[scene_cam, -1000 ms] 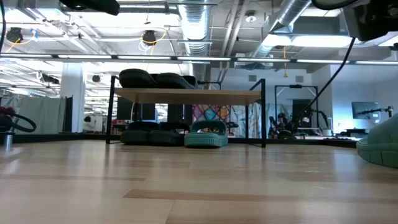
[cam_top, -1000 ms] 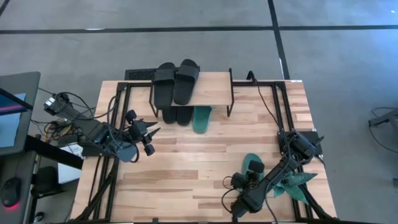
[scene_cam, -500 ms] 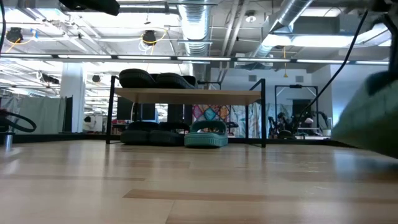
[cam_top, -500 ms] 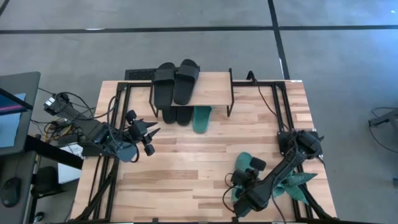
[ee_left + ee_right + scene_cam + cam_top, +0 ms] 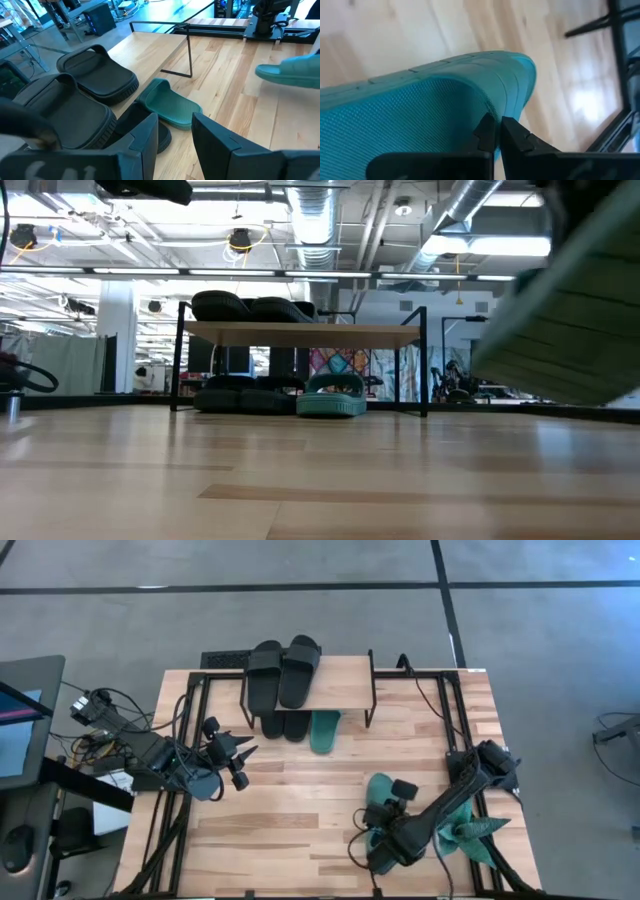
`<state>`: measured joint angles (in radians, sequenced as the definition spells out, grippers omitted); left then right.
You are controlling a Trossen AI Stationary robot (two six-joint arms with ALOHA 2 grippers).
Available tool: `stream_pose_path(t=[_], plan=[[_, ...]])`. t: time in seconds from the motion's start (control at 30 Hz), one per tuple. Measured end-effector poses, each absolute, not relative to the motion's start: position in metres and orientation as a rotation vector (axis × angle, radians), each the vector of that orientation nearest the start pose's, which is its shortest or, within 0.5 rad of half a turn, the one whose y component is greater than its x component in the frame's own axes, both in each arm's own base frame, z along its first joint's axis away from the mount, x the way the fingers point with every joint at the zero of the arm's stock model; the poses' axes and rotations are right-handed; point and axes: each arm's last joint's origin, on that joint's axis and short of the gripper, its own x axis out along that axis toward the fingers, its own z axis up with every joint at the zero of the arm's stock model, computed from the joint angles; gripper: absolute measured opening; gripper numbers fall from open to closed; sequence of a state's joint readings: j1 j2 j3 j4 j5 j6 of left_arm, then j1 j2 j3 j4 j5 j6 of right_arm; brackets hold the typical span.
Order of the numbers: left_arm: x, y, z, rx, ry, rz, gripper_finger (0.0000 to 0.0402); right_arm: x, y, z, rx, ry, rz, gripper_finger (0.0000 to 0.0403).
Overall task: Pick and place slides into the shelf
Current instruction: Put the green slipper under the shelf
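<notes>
— What's on the shelf (image 5: 300,333)?
— Two black slides (image 5: 250,309) sit side by side on the plank top. Below it, two more black slides (image 5: 238,397) and a teal slide (image 5: 331,396) rest on the table (image 5: 250,480).
— And at the right?
— A blurred teal slide sole (image 5: 570,330), tilted, lifted off the table.

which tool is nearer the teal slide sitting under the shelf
Left. The left tool waits just front-left of the teal slide under the shelf; the right tool is farther toward the table's front, holding the other teal slide.
</notes>
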<state>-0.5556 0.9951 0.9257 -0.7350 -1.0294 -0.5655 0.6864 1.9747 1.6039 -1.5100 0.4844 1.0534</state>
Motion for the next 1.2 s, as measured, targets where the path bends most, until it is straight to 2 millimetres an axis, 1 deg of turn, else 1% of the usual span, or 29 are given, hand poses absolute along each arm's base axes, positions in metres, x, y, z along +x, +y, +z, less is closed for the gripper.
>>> stream_pose_path(t=[0.17,0.4,0.5,0.63,0.83,0.93,1.03,1.2], plan=[[0.168,-0.075,0.308,0.037,0.416,0.581,0.0109,0.293,0.188,0.229,-0.264,1.325,-0.641,0.0001],[0.168,-0.075,0.308,0.038,0.414,0.584,0.0109,0.318,0.153,0.229,-0.331,1.313,-0.652,0.0000],[0.168,-0.075,0.308,0.038,0.414,0.584,0.0109,0.332,0.137,0.228,-0.349,1.295,-0.638,0.0000],[0.168,-0.075,0.308,0.038,0.414,0.584,0.0109,0.346,0.114,0.221,-0.366,1.299,-0.616,0.0000],[0.168,-0.075,0.308,0.038,0.414,0.584,0.0109,0.358,0.077,0.213,-0.365,1.332,-0.629,0.0000],[0.168,-0.075,0.308,0.039,0.414,0.583,0.0109,0.365,0.060,0.207,-0.358,1.343,-0.602,0.0000],[0.168,-0.075,0.308,0.039,0.414,0.583,0.0109,0.370,0.047,0.204,-0.346,1.353,-0.570,0.0000],[0.168,-0.075,0.308,0.039,0.415,0.583,0.0109,0.370,0.030,0.198,-0.312,1.388,-0.580,0.0000]])
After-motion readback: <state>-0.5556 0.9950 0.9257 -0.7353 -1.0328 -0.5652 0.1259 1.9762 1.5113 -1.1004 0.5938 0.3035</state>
